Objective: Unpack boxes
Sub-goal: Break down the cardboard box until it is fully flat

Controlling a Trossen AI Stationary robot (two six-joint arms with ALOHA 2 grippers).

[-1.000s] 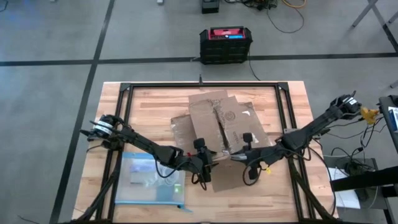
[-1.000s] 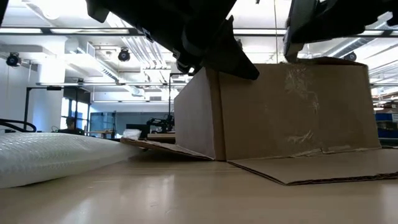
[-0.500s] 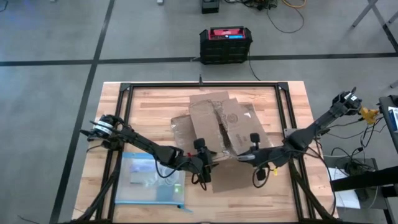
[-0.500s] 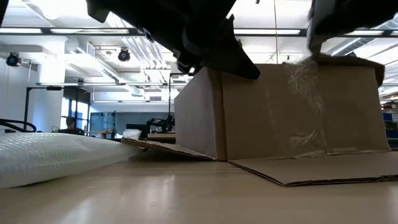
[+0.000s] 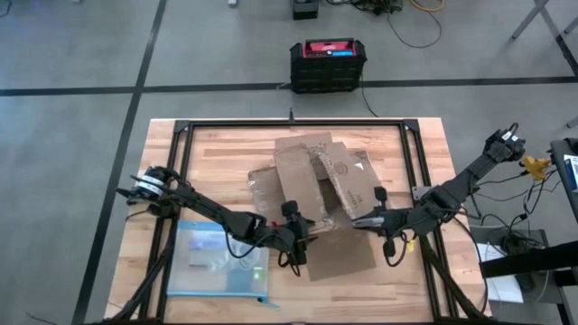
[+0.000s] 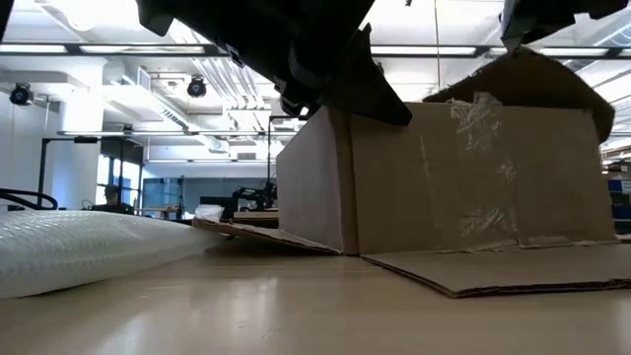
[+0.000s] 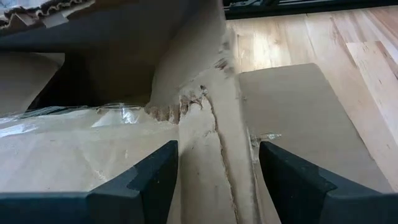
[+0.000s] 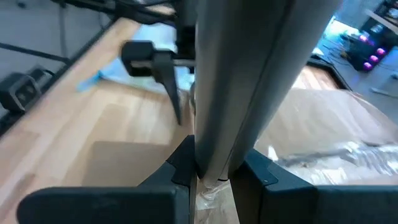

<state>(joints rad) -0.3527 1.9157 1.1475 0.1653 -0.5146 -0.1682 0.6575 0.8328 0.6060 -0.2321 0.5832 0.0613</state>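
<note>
High view, looking straight down: a brown cardboard box sits near the middle of a wooden desk, its flaps splayed outward. The left gripper is at the box's near edge. The right gripper holds a box flap on the right side. A clear bubble-wrap bag with a blue edge lies on the desk beside the left arm. On the floor beyond the desk stands a black crate with a red top.

Low view, level with the desk: the box stands upright, with clear tape strips on its near wall. One flap lies flat on the desk in front; another is lifted, tilted, at the top right. The bag rests to the left.

Left wrist view: the left gripper's jaws stand apart, straddling a torn, creased box corner; whether they touch it is unclear.

Right wrist view: the right gripper's jaws are clamped on the thin edge of a flap.

Judgement: the box looks light and stiff, but its corrugated edges crush and tear easily and the tape is slick. Flap edges away from the torn corner seem the safest hold.
</note>
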